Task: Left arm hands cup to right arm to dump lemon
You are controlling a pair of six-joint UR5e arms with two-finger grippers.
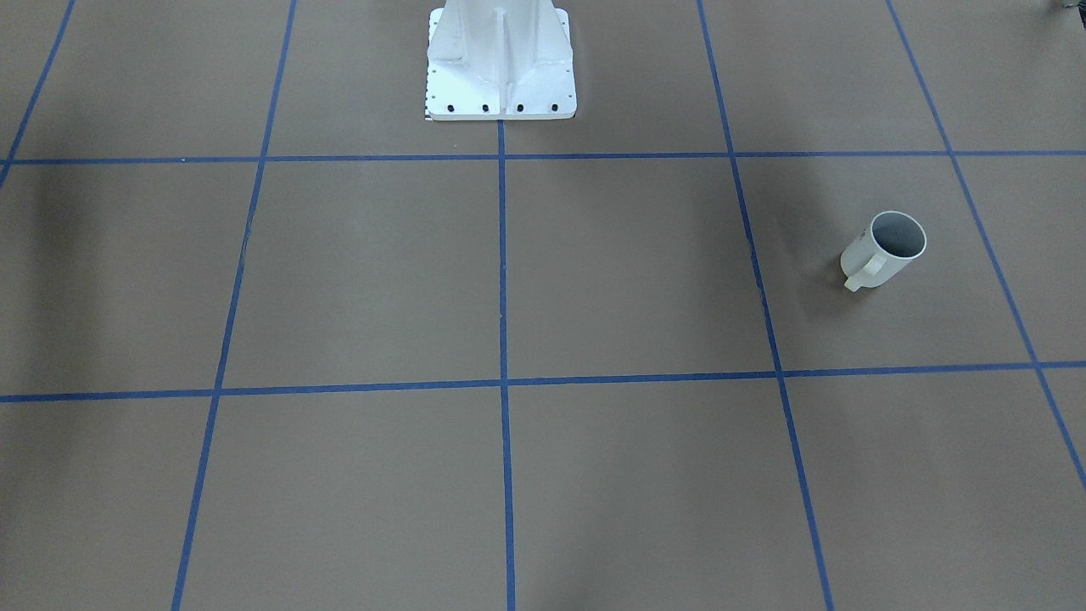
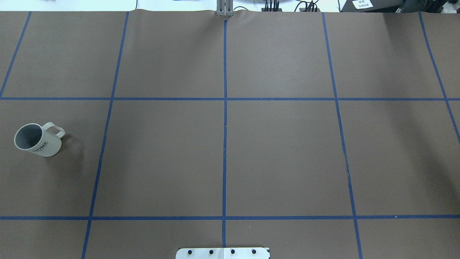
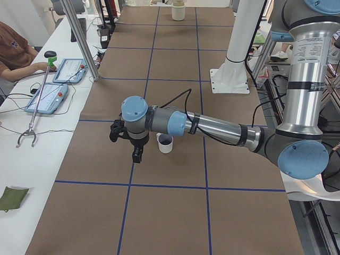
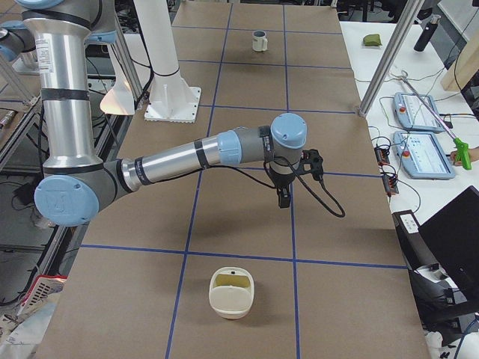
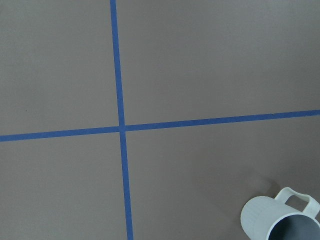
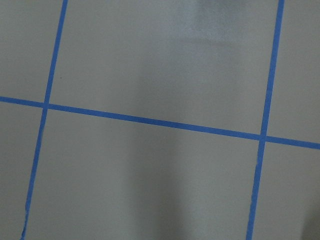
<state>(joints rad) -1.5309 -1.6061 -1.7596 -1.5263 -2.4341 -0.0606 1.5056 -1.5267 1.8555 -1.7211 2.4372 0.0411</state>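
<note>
The cup (image 2: 37, 140) is an off-white mug with "HOME" printed on it. It stands upright on the brown table at the robot's far left, handle mainly toward the middle of the table. It also shows in the front view (image 1: 882, 250), the left side view (image 3: 165, 143), the right side view (image 4: 259, 40) and the left wrist view (image 5: 280, 220). Its inside looks grey; no lemon shows. The left gripper (image 3: 137, 155) hangs high above the table, apart from the cup. The right gripper (image 4: 284, 199) hovers over bare table. I cannot tell whether either gripper is open.
The white robot pedestal (image 1: 501, 68) stands at mid-table on the robot's side. A cream container (image 4: 232, 293) lies at the robot's right end of the table. A side bench with tablets (image 3: 53, 85) and an aluminium post (image 3: 79, 37) borders the operators' side.
</note>
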